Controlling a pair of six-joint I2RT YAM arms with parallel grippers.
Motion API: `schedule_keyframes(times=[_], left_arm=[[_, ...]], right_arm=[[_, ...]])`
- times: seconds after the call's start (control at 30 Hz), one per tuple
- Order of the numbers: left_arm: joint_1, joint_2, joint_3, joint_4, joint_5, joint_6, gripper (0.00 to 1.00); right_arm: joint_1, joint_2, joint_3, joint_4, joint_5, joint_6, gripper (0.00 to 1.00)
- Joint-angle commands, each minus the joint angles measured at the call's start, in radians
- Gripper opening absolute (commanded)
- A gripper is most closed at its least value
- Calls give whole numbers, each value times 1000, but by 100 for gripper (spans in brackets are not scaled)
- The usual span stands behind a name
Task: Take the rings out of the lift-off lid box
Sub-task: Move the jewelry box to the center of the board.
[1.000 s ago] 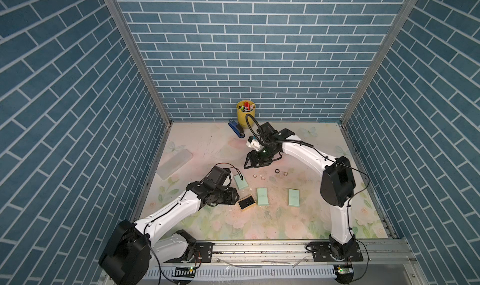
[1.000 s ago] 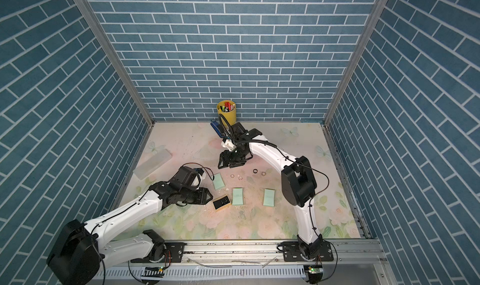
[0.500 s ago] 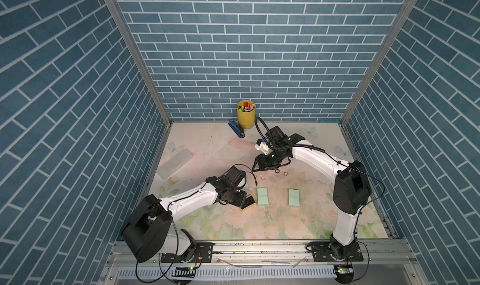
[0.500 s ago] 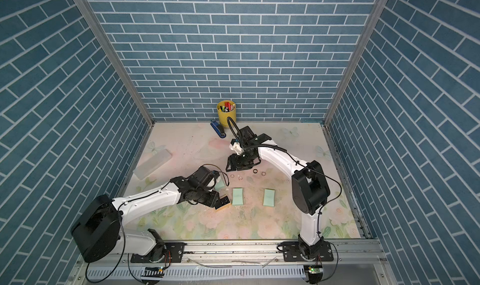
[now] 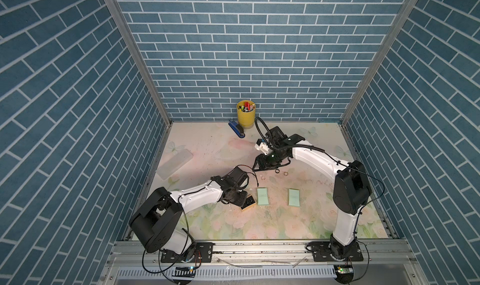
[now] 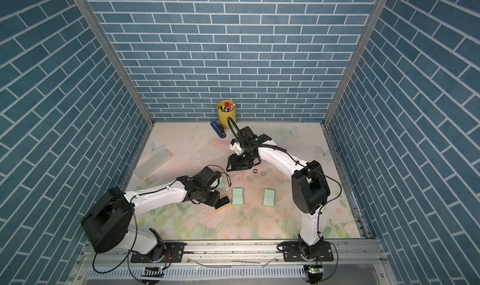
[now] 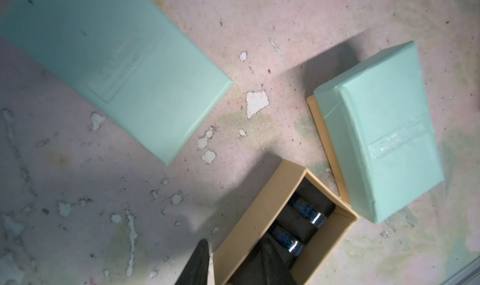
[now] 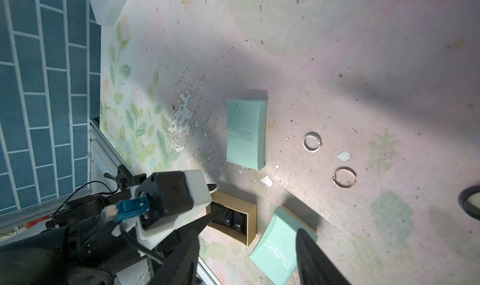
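Inside box (image 7: 259, 212), in black foam (image 7: 309, 234): two dark rings (image 7: 307, 213), bands with blue glitter and a bright edge. Stand on edge, side by side, only the upper arc out of the foam. Lie with long axes parallel to each other and to the near wall of box.

Toward the front-left of mat (image 5: 259, 146): box itself, open, lid off, walls of tan card. Just beside it, mint box (image 7: 379, 151), lid askew over a tan base; further off, flat mint box (image 7: 111, 63).

Farther back on mat: four more rings (image 6: 240, 177), flat, holes up. Among them black ring (image 5: 277, 171) just beside pale ring (image 5: 285, 173); toothed ring (image 8: 311, 143) near gold ring (image 8: 344, 176). All thin, far smaller than box.

Low at box: left gripper (image 5: 242, 202), one finger (image 7: 198, 263) outside the wall, possibly the other inside as a dark shape. Cannot tell whether clenched on that wall or released. Above mat, just behind the four rings: right gripper (image 5: 259, 167), jaws released and spread, nothing between.

Underneath: mat pale pink and green with printed flowers, worn, with white chips. Around three sides: walls (image 5: 233, 50) of blue brick pattern. At the back wall: yellow cup (image 5: 245, 113) full of pens, blue stapler (image 5: 236, 131) near it. At the left: clear case (image 5: 175, 164).
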Motion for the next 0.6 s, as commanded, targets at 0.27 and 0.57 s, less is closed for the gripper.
schedule_keyframes(times=[0.27, 0.57], left_arm=[[-6, -61, -64, 13, -38, -57, 19], [-6, -161, -89, -173, -242, -145, 11]], right_arm=[[-1, -3, -13, -5, 3, -7, 60], [27, 3, -4, 26, -32, -6, 58]])
